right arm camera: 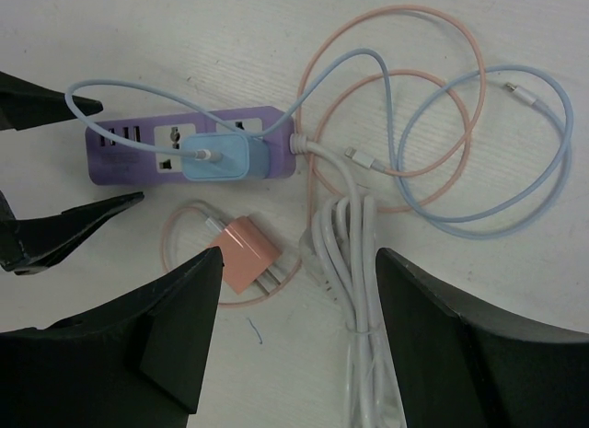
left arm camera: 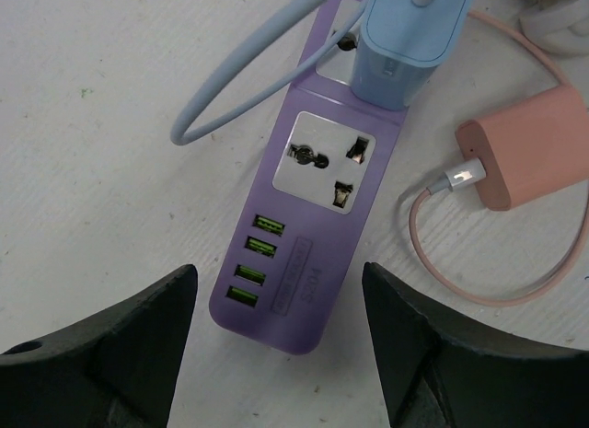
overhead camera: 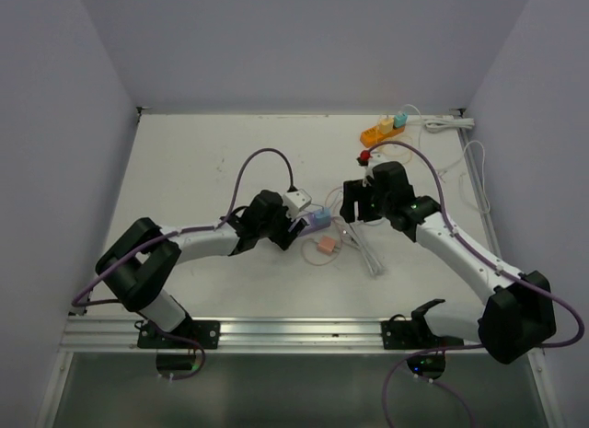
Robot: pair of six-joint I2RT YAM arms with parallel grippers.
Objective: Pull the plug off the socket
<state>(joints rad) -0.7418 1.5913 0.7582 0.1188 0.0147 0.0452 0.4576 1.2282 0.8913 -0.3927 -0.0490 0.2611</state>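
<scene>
Foreground, left wrist view: the two dark fingers (left arm camera: 120, 354) of my left claw (left arm camera: 276, 271), spread and flanking the near end of a flat purple plastic power strip (left arm camera: 317, 198), the end that carries four green USB ports (left arm camera: 253, 262). A sliver of white surface (left arm camera: 92, 124) shows on either side, so contact cannot be confirmed. The strip's long axis runs straight away from this claw. Toward its far end a pale blue rectangular plug (left arm camera: 400, 51) sits in a socket (one empty socket lies between it and the ports).

My right claw (right arm camera: 299, 262) hovers spread and empty above a bundled white cord (right arm camera: 354, 262) and a salmon-pink adapter (right arm camera: 247, 253) lying loose beside the strip. From it the plug lies up and to the left, with the strip running crosswise. By my reading the right claw is nearer the plug end, and the left is better placed to steady the strip.

Hidden: the plug's pins, inside the socket; the plug's top, cut off in the left wrist view. In the overhead view the strip is too small to read.
</scene>
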